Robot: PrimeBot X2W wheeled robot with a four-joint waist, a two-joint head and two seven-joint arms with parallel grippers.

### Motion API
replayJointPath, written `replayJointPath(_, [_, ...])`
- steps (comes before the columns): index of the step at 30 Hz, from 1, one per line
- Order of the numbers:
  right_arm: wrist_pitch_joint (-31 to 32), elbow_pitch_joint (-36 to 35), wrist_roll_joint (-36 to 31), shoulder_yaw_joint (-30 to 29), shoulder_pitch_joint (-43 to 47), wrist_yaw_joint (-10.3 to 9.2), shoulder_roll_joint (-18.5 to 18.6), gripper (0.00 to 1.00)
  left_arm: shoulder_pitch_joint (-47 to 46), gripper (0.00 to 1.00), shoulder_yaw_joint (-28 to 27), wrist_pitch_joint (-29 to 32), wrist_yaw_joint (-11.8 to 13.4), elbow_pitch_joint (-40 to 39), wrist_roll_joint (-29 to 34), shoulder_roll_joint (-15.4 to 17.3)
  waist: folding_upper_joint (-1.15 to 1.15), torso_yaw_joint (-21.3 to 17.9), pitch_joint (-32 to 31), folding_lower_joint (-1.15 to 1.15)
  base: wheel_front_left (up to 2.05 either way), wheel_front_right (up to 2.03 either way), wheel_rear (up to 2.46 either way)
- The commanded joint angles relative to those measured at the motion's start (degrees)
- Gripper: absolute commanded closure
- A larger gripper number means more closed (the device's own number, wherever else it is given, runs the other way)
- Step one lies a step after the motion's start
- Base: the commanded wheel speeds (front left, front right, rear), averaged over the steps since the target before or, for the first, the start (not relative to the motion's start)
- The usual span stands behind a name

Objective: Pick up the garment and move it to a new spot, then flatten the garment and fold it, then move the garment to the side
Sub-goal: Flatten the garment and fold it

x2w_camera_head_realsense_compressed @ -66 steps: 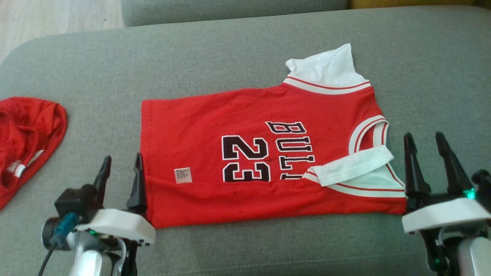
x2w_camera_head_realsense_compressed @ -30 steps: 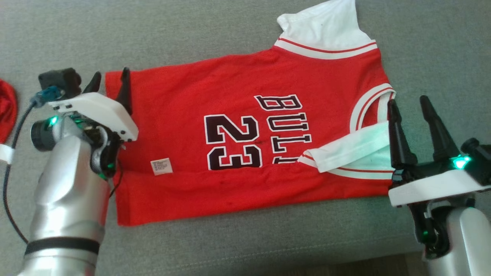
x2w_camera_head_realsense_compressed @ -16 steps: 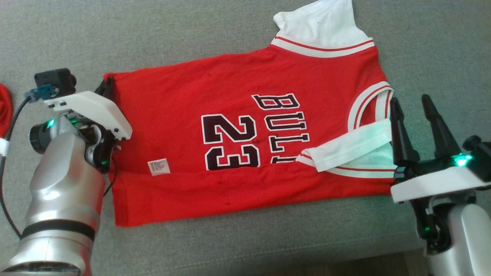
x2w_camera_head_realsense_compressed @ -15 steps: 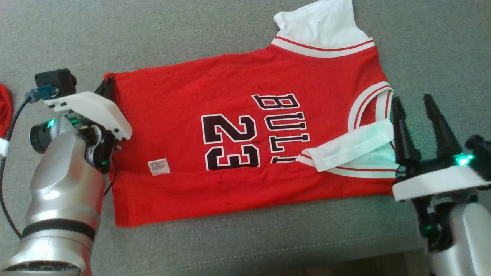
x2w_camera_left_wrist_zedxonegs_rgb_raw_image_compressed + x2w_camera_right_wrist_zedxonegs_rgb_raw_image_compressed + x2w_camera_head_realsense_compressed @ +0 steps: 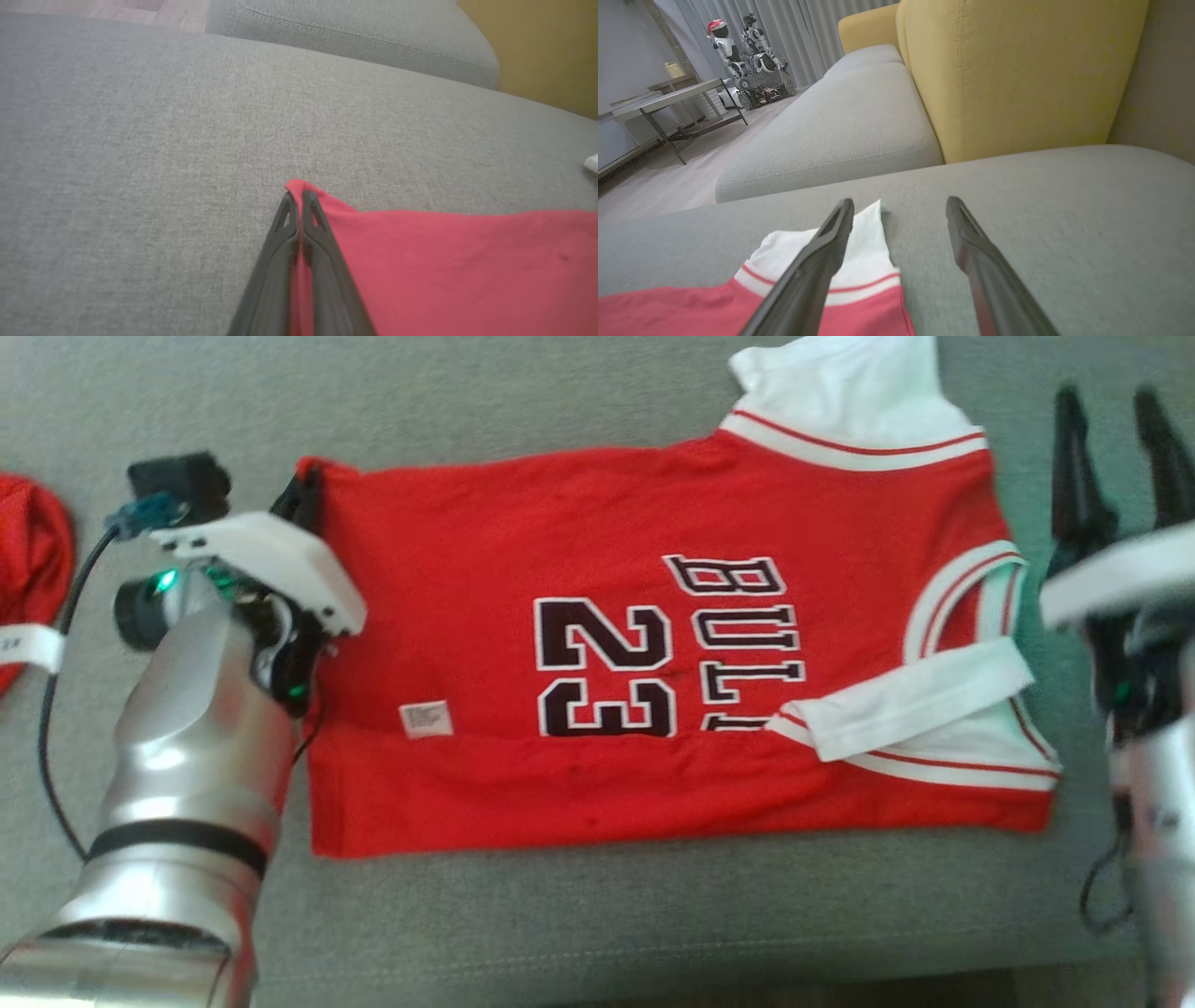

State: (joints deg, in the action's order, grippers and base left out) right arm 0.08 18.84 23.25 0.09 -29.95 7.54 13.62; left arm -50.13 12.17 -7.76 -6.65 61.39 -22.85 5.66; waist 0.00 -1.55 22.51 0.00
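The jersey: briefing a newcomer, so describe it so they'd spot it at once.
On the grey sofa cushion, the red jersey lies spread across the middle. Unlike the crumpled red garment at the left, it bears a black 23 and white trim.

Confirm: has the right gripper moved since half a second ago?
Yes. The right gripper went up the head view, from beside the neckline of the jersey to level with its far white sleeve.

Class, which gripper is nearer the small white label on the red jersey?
Left. The left gripper pinches the jersey corner at the label end; the right gripper hangs open beyond the opposite, collar end.
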Motion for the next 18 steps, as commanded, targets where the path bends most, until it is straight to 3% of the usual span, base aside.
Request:
replayJointPath(1, [0.6, 2.0, 1.2, 2.3, -4.4, -0.05, 1.6, 0.00, -2.6, 1.00, -0.5, -1.3, -0.3, -1.2, 0.3, 1.3, 0.00, 1.7, 1.1, 0.00, 0.00, 0.00, 0.00])
replayJointPath(10, [4.7, 21.2, 4.2, 8.7, -20.0, -0.05, 5.2, 0.00, -6.2, 1.00, 3.2, -3.4, -0.7, -0.8, -0.2, -1.4, 0.00, 5.3, 3.9, 0.00, 0.00, 0.00, 0.00])
replayJointPath(18, [7.5, 31.9, 6.0, 12.6, -29.7, -0.05, 4.8, 0.00, -8.3, 1.00, 5.1, -4.7, -0.8, -0.5, -1.2, -2.1, 0.00, 5.7, 6.3, 0.00, 0.00, 0.00, 0.00])
